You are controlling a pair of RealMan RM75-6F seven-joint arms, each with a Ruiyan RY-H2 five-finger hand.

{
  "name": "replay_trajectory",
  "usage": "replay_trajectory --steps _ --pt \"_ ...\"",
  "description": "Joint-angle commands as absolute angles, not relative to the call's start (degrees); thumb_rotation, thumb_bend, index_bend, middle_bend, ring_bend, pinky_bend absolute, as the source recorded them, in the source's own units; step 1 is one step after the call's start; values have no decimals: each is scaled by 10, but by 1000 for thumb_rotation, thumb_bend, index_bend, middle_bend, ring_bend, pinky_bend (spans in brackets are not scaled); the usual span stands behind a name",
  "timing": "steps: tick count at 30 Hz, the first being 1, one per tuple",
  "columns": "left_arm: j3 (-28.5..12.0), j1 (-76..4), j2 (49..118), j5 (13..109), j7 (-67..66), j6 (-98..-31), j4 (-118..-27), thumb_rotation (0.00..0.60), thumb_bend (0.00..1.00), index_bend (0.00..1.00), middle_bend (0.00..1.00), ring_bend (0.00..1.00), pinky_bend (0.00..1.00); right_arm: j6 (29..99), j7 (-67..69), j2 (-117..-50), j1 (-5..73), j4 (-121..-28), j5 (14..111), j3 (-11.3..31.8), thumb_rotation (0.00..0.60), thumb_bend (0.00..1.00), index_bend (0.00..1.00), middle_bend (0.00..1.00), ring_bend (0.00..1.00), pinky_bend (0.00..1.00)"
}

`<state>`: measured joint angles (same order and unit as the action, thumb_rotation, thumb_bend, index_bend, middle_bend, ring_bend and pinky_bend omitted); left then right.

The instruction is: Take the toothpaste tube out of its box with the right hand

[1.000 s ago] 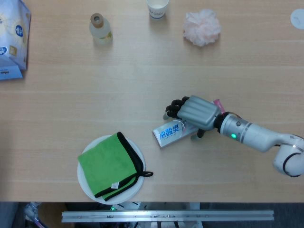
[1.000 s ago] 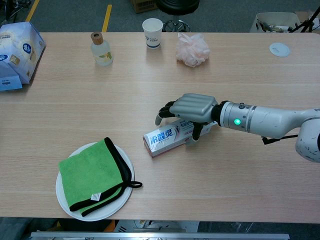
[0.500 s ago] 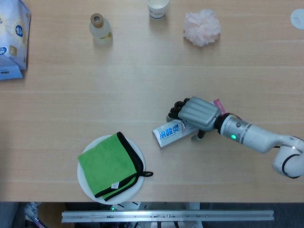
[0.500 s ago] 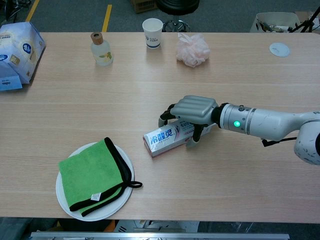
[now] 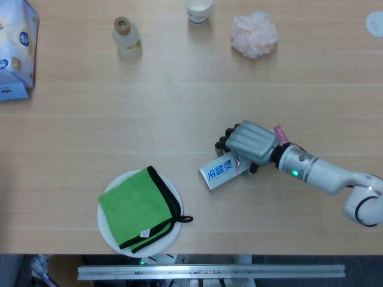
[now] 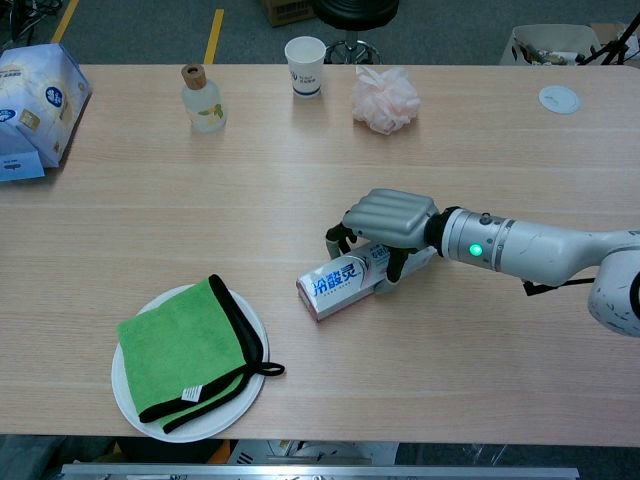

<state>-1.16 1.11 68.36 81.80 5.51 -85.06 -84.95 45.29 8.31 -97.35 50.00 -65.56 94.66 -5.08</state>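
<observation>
The toothpaste box [image 5: 220,173], white with blue lettering, lies slantwise on the table right of centre; the chest view shows the same box [image 6: 338,284]. My right hand [image 5: 251,142] covers its right half from above, fingers curled over the far side and thumb on the near side, gripping it. A pink end [image 5: 279,134] pokes out behind the hand near the wrist; whether it is the tube or a box flap I cannot tell. In the chest view the right hand [image 6: 392,218] sits on the box the same way. My left hand is in neither view.
A white plate [image 5: 170,234] with a folded green cloth [image 5: 134,208] sits front left of the box. Along the far edge stand a small bottle [image 5: 126,36], a paper cup [image 5: 198,10] and a pink bath puff [image 5: 255,33]. A tissue pack [image 5: 15,48] lies far left.
The fingers have curled in over the box. Hand and box have shifted a little to the right and toward me together, and the box has tilted more.
</observation>
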Motion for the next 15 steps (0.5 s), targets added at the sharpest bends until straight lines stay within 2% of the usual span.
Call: replay_trajectory --steps 1,15 --pt "-12 11 683 818 56 -851 -849 600 432 377 365 296 476 457 85 -975 498 -655 946 -50 600 0 447 487 391 490" --pt "-13 10 684 818 52 -848 -850 600 433 377 365 296 476 525 96 -956 471 -667 932 -26 600 0 451 490 397 496"
